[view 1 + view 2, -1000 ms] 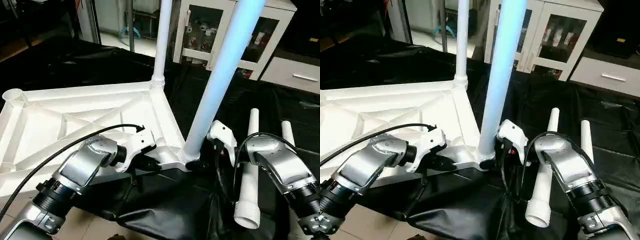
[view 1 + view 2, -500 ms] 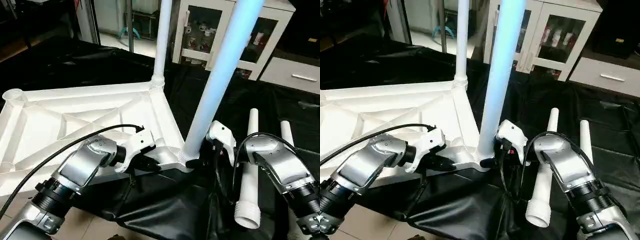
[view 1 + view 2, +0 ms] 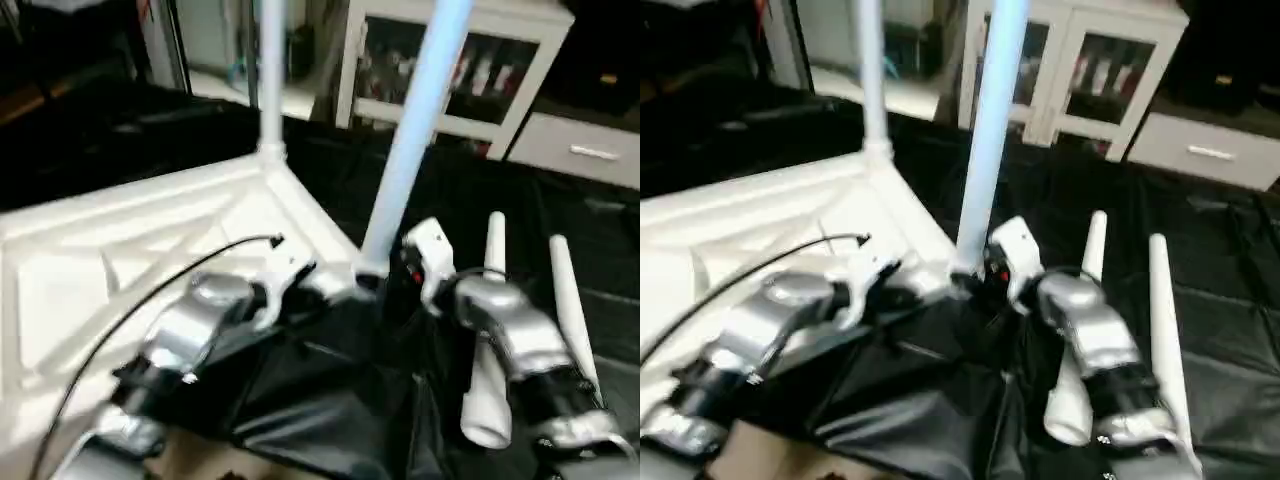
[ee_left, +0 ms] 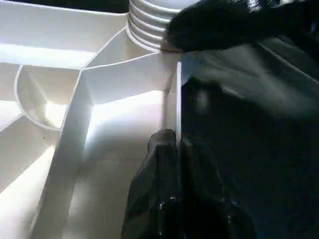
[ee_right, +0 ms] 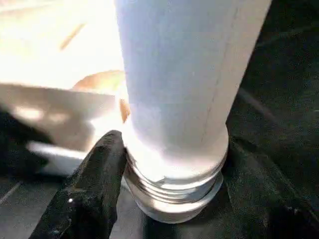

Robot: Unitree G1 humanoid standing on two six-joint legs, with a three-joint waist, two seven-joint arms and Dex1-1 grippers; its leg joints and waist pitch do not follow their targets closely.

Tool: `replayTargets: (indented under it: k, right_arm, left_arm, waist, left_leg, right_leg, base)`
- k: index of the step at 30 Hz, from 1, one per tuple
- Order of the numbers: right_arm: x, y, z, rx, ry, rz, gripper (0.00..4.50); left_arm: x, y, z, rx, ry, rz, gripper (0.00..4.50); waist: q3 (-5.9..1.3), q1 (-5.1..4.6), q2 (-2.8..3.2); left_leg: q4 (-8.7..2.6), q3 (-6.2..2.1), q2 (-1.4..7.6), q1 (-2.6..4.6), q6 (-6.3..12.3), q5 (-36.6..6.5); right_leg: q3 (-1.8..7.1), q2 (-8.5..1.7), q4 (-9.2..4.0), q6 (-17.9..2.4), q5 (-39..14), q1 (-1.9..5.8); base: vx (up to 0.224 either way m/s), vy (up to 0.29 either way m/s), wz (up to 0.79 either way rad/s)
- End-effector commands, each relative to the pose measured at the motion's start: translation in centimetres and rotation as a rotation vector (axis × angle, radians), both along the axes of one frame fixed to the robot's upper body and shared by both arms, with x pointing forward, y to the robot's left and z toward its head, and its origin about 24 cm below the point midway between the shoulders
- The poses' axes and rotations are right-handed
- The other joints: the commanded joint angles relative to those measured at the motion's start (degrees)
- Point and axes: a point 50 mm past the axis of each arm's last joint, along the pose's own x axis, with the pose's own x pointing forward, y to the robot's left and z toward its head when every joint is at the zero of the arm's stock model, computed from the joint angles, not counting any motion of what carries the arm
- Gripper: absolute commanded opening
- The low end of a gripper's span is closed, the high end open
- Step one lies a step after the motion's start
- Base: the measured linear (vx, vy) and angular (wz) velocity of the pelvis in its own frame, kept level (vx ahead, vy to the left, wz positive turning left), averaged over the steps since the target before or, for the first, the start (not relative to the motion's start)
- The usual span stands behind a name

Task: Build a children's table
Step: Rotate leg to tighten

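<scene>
The white table top [image 3: 130, 270] lies upside down on the black sheet [image 3: 330, 400], its ribbed underside facing up. Two white legs already stand in its corner sockets: the far leg [image 3: 268, 70] at the corner away from me, and the near leg [image 3: 415, 130] at the corner closest to my right arm. Two more loose legs [image 3: 565, 300] lie side by side on the sheet, beyond the right edge of the top.

My left pincer [image 4: 172, 164] is closed on the thin outer rim of the table top, near the corner where the near leg stands. The two black fingers [image 4: 149, 189] press together with the white rim between them.

My right pincer [image 5: 172, 199] is around the base of the near leg, just at its ribbed collar where it enters the socket. One black finger [image 5: 94, 184] touches the collar on one side, and the other finger is on the opposite side, so the leg sits between them. They stand wide, as wide as the leg, and I take this as a grip on the leg.

Behind the table there is a white cabinet [image 3: 450, 60] with glass doors.
</scene>
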Motion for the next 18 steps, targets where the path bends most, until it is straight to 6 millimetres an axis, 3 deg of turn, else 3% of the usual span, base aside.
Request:
replayTargets:
  k: [1, 4, 5, 6, 12, 13, 17, 18]
  right_arm:
    - [0.4, 0.4, -0.7, -0.029, 0.009, -0.101, 2.69]
    - [1.1, 1.5, -1.8, -0.071, 0.025, -0.352, 2.69]
    - [1.1, 1.9, -2.0, -0.066, 0.034, -0.4, 2.69]
    - [1.1, 2.2, -2.1, -0.06, 0.039, -0.423, 2.69]
    - [1.4, 4.0, -0.9, -0.003, -0.035, -0.414, 2.6]
    - [1.5, 4.1, -0.5, 0.005, -0.06, -0.402, 2.6]
    - [1.8, 3.6, 0.9, 0.065, -0.153, -0.36, 2.6]
    - [1.8, 3.4, 1.0, 0.072, -0.163, -0.353, 2.77]
  left_arm:
    - [0.3, -1.6, -0.1, -0.042, -0.01, 0.042, 0.0]
    - [1.8, -2.4, -0.7, 0.011, -0.053, 0.243, 0.0]
    - [2.1, -2.5, -0.7, 0.022, -0.075, 0.285, 0.0]
    - [2.3, -2.7, -0.7, 0.027, -0.09, 0.309, 0.0]
    - [2.4, -3.5, -0.3, 0.016, -0.115, 0.292, 0.0]
    - [2.4, -3.5, -0.3, 0.017, -0.116, 0.286, 0.0]
    - [2.3, -2.9, -0.4, 0.029, -0.114, 0.248, 0.0]
    - [2.2, -2.8, -0.5, 0.03, -0.113, 0.241, 0.0]
  waist:
    - [-3.42, -0.11, 0.23]
    - [-3.42, -0.18, 0.27]
    - [-3.36, -0.1, 0.32]
    - [-3.54, 0.17, 0.26]
    - [-3.72, -0.33, 0.39]
    - [-3.76, -0.41, -0.04]
    - [-3.66, -0.15, 0.29]
    - [-3.74, -0.16, 0.24]
  left_leg:
    - [-4.41, -0.52, 1.78, 0.23, -0.9, -12.07]
    - [-4.39, -0.34, 1.63, 0.15, -1.05, -10.83]
    - [-4.4, -0.33, 1.49, 0.61, -1.61, -12.35]
    - [-4.4, -0.37, 1.51, 0.71, -1.34, -13.15]
    - [-4.68, -0.69, 1.5, -0.4, -0.23, -12.15]
    - [-4.59, -0.58, 1.53, -0.42, 0.01, -11.61]
    - [-4.43, -0.37, 1.56, -0.34, 1.25, -9.76]
    - [-4.38, -0.37, 1.6, -0.41, 1.53, -9.07]
  right_leg:
    - [2.53, -3.62, -4.59, -9.79, -15.93, 2.37]
    - [2.63, -3.43, -4.47, -9.82, -13.66, 2.2]
    - [2.61, -3.48, -4.91, -9.35, -16.2, 1.9]
    - [2.55, -3.53, -4.91, -8.65, -17.06, 2.08]
    - [2.45, -3.63, -4.53, -6.91, -13.67, 2.77]
    - [2.44, -3.62, -4.5, -7.04, -13.03, 2.7]
    - [2.53, -3.61, -4.21, -8.46, -10.36, 2.66]
    - [2.53, -3.61, -4.04, -8.76, -9.2, 2.75]
  base:
    - [0.0, 0.0, 0.0]
    - [0.0, 0.0, 0.0]
    - [0.0, 0.0, 0.0]
    - [0.0, 0.0, 0.0]
    - [0.0, 0.0, 0.0]
    - [0.0, 0.0, 0.0]
    - [0.0, 0.0, 0.0]
    - [0.0, 0.0, 0.0]
